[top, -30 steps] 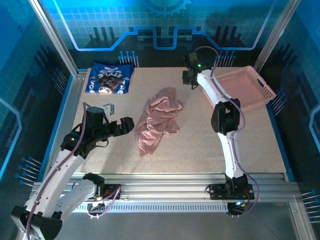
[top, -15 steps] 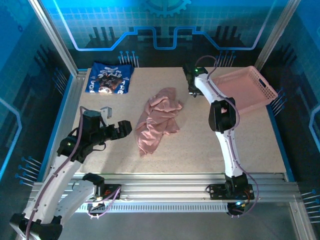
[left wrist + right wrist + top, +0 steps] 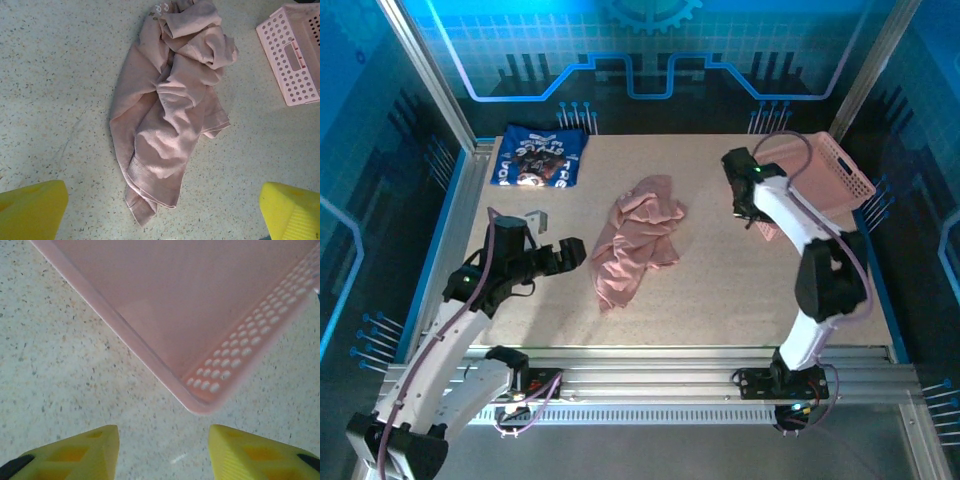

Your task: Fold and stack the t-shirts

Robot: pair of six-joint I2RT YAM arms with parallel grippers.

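Pink t-shirt (image 3: 170, 125) lies crumpled, likely light and limp, best pinched at its near hem edge; left gripper (image 3: 567, 252) gapes wide, right gripper (image 3: 162, 452) stands apart, both empty.

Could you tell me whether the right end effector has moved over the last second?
Yes: the right end effector swung rightward and nearer, ending beside the basket's left edge.

a speckled beige surface (image 3: 720, 300) lies beneath the jaws, edged by silver aluminium rails (image 3: 650, 385); beyond the jaws rise blue-lit translucent panel walls (image 3: 520, 40).
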